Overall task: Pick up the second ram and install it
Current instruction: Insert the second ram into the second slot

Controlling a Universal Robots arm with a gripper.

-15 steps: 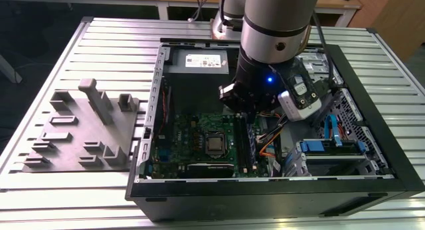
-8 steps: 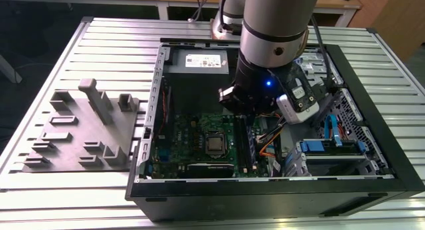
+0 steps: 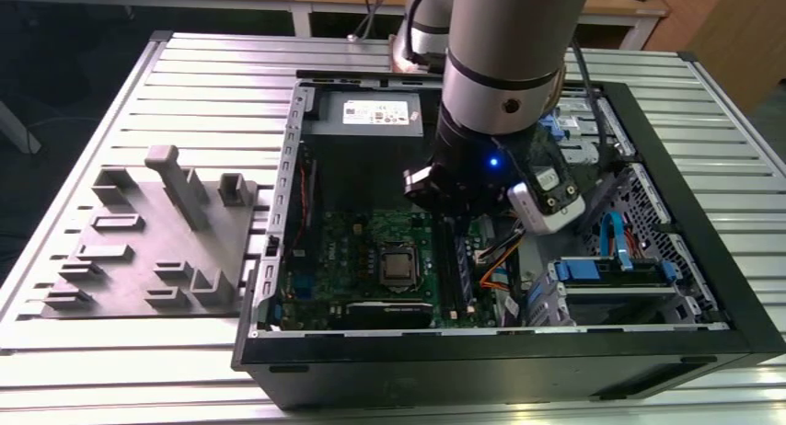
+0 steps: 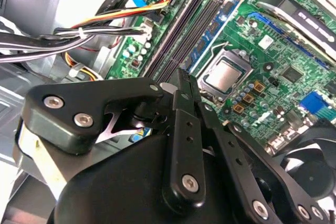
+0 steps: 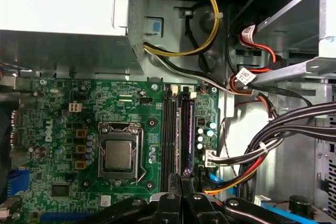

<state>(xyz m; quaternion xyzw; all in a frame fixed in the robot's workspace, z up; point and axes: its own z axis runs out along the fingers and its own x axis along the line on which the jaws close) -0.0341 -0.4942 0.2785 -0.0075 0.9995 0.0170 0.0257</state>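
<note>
A dark blue-green ram stick stands on edge in the row of long black slots beside the processor socket. In the second wrist view, that ram stick shows its face and chips. I cannot tell if it is the second ram. My gripper is shut, its black fingers pressed together with nothing visible between them. The gripper has its tips over the slot row, right by the stick. In the exterior view the arm reaches down into the open case over the motherboard.
The grey power-supply box sits at one end of the case. Bundles of black, yellow, red and orange cables run close beside the slots. A drive cage with blue clips lies on the exterior view's right. A grey fixture block stands outside the case.
</note>
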